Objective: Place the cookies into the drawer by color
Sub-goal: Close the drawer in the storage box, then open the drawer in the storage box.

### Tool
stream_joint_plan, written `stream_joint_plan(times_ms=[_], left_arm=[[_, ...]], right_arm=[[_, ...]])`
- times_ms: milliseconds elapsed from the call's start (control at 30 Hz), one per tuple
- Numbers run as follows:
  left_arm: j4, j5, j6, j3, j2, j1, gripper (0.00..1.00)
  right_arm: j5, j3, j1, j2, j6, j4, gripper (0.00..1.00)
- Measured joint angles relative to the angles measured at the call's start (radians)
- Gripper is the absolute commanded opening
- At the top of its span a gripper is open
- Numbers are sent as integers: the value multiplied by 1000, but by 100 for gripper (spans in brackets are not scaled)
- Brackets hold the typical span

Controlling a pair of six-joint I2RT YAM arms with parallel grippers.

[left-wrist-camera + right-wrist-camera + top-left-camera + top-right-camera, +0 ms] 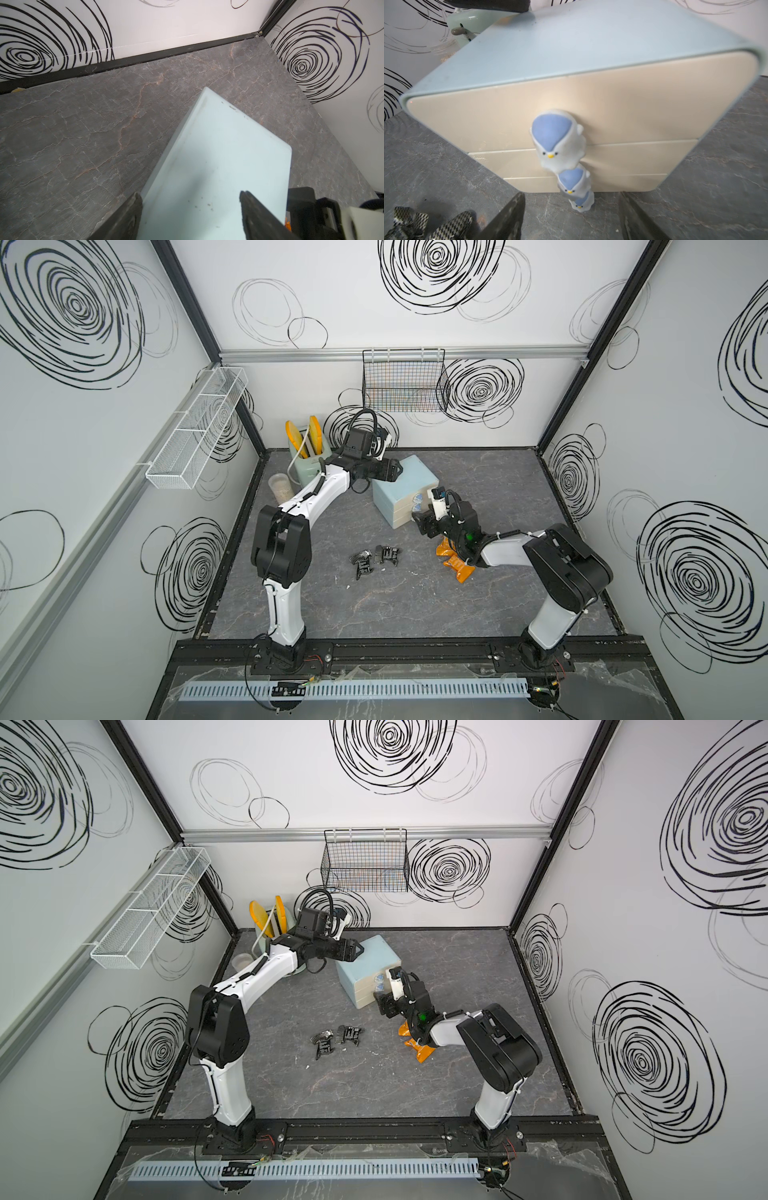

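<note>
The drawer is a pale blue chest with three cream fronts, all pushed in, each with a penguin-shaped knob. My left gripper hovers open over the chest's top near its back corner, holding nothing. My right gripper is open low in front of the cream fronts, with the lowest knob just ahead of its fingers. Black cookies lie on the table before the chest. Orange cookies lie partly hidden under my right arm.
A mint-green toaster with two yellow slices stands left of the chest at the back left, with a clear cup beside it. A black wire basket hangs on the back wall and a white mesh shelf on the left wall.
</note>
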Motion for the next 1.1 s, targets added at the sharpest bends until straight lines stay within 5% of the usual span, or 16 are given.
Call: stream_joint_plan(times_ms=[667,1100], left_arm=[[21,-30,-3,-21,1,6,79],[25,-31,2,-20,29,10,75]], right_arm=[[2,36,-6,82,11,42,65],[1,64,-7,110,10,58,48]])
